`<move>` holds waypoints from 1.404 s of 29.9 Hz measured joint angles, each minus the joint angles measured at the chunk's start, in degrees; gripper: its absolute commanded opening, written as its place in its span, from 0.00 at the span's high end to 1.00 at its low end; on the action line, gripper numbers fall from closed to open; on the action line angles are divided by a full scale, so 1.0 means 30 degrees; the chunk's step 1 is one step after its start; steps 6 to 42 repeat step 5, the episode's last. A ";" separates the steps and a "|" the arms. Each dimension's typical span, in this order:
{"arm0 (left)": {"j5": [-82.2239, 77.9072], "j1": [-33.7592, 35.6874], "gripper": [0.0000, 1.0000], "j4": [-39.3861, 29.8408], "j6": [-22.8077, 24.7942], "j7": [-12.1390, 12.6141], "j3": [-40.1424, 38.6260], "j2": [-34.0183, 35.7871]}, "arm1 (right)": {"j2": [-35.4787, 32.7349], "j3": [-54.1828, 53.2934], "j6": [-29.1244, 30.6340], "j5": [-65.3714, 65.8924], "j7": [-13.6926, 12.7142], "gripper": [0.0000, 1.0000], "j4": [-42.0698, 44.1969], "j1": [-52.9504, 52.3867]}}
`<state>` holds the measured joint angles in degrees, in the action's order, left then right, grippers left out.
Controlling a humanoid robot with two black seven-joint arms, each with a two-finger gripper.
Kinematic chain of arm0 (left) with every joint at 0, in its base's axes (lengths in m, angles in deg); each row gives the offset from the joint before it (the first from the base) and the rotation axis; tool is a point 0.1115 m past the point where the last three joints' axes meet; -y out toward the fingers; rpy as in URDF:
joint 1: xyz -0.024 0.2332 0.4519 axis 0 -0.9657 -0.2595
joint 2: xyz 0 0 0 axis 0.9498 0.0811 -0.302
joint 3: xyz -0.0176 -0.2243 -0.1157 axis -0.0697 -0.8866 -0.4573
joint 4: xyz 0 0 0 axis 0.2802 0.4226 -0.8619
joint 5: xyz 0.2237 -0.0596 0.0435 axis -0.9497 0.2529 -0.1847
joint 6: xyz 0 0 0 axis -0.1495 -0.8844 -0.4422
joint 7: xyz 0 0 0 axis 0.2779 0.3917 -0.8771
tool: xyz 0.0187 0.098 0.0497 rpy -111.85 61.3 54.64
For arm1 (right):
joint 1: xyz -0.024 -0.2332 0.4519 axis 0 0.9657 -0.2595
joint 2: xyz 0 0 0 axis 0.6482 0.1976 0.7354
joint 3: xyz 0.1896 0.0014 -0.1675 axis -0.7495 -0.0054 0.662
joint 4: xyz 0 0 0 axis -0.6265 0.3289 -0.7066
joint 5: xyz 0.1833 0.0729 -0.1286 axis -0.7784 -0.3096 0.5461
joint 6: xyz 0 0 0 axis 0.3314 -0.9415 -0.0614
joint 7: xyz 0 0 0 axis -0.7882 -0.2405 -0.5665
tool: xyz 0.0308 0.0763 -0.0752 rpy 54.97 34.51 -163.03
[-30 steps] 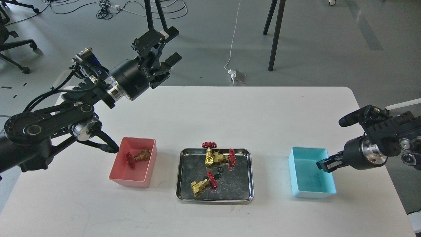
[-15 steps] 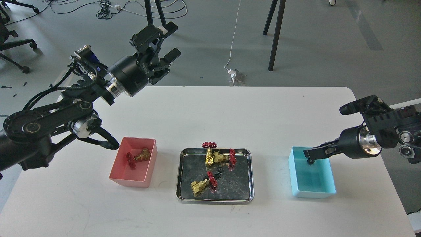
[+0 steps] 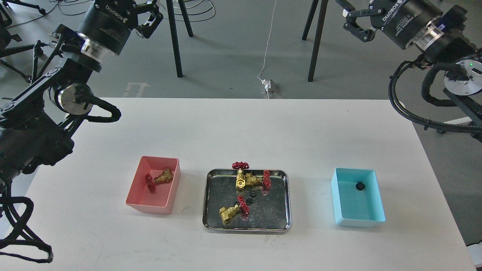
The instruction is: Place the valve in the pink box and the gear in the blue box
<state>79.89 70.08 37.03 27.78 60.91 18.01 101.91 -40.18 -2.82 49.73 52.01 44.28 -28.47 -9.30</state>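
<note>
Valve point(image 3: 161, 177) lies inside the pink box point(image 3: 132, 199), left of the steel tray point(image 3: 284, 199), well apart from the left gripper point(image 3: 148, 17), which is raised high at the top edge beyond the table's far side. Gear point(image 3: 360, 186) rests in the blue box point(image 3: 378, 205), right of the tray, equally far from the right gripper point(image 3: 352, 20), also lifted high past the far edge. Both grippers hold nothing; their jaws are wide open. Three more valves and small black gears remain in the tray. White table point(image 3: 244, 131) around the tray lies bare and roomy.
</note>
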 measured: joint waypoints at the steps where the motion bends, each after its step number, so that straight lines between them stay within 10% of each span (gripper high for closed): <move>1: 0.0081 -0.0035 0.01 0.0088 0.0013 0.0000 0.0000 -0.0103 | 0.0583 -0.0773 0.0080 -0.0119 0.0021 0.00 0.0804 0.0426; 42: 0.0179 -0.0307 0.01 0.0550 0.0022 0.0000 0.0069 -0.0321 | 0.2014 -0.2644 0.0167 -0.0243 0.0022 0.00 0.2372 0.1548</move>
